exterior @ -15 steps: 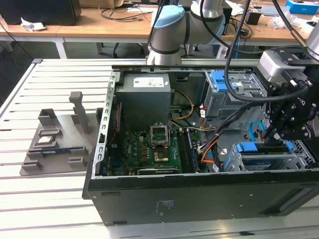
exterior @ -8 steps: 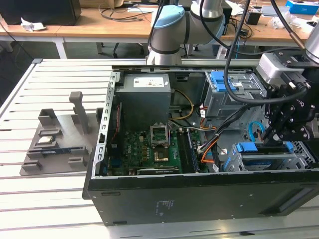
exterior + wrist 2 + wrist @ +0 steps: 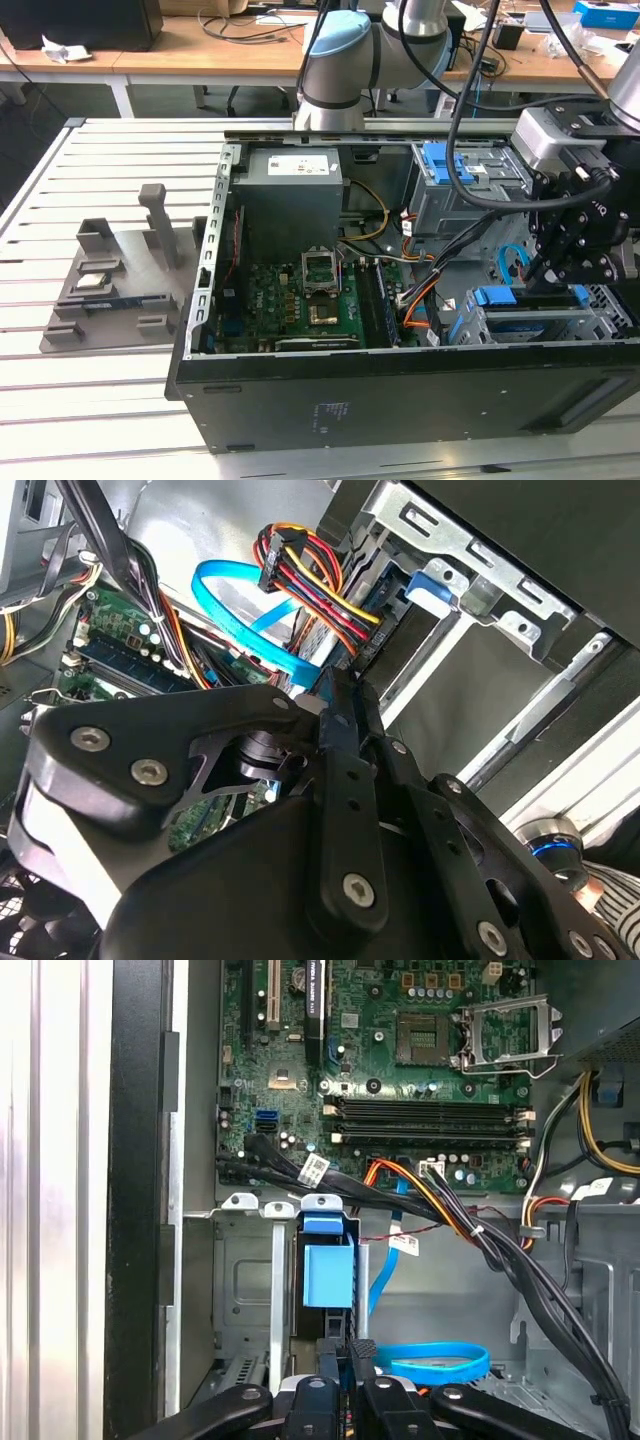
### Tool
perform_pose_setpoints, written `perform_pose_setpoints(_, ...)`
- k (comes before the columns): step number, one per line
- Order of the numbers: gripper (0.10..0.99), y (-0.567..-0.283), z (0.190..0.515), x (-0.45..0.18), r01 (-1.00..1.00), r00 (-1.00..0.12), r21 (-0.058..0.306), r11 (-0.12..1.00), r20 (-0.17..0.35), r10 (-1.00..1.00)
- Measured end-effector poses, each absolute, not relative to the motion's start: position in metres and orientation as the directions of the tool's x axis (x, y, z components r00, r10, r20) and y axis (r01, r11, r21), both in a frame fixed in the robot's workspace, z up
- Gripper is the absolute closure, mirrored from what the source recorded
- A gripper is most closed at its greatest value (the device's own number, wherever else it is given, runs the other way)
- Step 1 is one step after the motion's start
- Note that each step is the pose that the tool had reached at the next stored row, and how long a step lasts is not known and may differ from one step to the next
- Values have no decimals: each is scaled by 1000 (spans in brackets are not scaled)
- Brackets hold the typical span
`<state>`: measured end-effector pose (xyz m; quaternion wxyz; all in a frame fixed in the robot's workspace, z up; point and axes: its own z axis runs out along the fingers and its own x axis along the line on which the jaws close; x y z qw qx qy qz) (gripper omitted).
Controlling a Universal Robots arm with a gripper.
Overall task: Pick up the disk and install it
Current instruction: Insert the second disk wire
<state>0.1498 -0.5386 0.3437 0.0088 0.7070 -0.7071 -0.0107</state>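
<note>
In the exterior view my gripper [image 3: 550,285] reaches into the open computer case, over the grey drive cage [image 3: 530,325] at the case's right end. Its fingers are drawn together on a thin dark slab with blue trim, the disk [image 3: 577,295], which stands on edge in the top of the cage. The gripper body hides only a part of the disk. Beside it on the cage sits a blue latch [image 3: 495,296]. In the first wrist view the gripper [image 3: 346,1352] is just short of that latch [image 3: 328,1272]. The second wrist view shows the closed gripper [image 3: 338,685] by the cage rails.
The motherboard [image 3: 310,295] and power supply [image 3: 290,185] fill the case's left half. A second bay with blue parts [image 3: 450,162] is at the back. Cable bundles [image 3: 440,1210] and a blue cable [image 3: 440,1360] run near the cage. A grey fixture [image 3: 150,225] holding a chip [image 3: 93,281] lies outside, left.
</note>
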Motion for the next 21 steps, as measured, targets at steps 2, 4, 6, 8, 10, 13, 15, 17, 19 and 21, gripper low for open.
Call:
perform_pose_setpoints(2,925,-539,344,151,-1000,0,28,0,-3,-1000)
perform_pose_setpoints(4,925,-539,344,153,-1000,0,28,-1,-5,-1000)
perform_pose_setpoints(6,925,-541,341,153,-1000,1,28,-1,-6,-1000)
perform_pose_setpoints(8,925,-541,341,153,-1000,1,27,-1,-5,-1000)
perform_pose_setpoints(10,925,-541,341,153,-1000,1,28,-1,-5,-1000)
perform_pose_setpoints(13,851,-541,341,153,-1000,1,28,-1,-5,-1000)
perform_pose_setpoints(15,851,-541,352,153,-1000,0,28,-1,-5,-1000)
perform_pose_setpoints(17,851,-541,362,153,-1000,1,28,-1,-5,-1000)
perform_pose_setpoints(19,925,-540,369,153,-1000,0,28,-1,-5,-1000)
perform_pose_setpoints(21,984,-540,375,153,-1000,1,28,-1,-5,-1000)
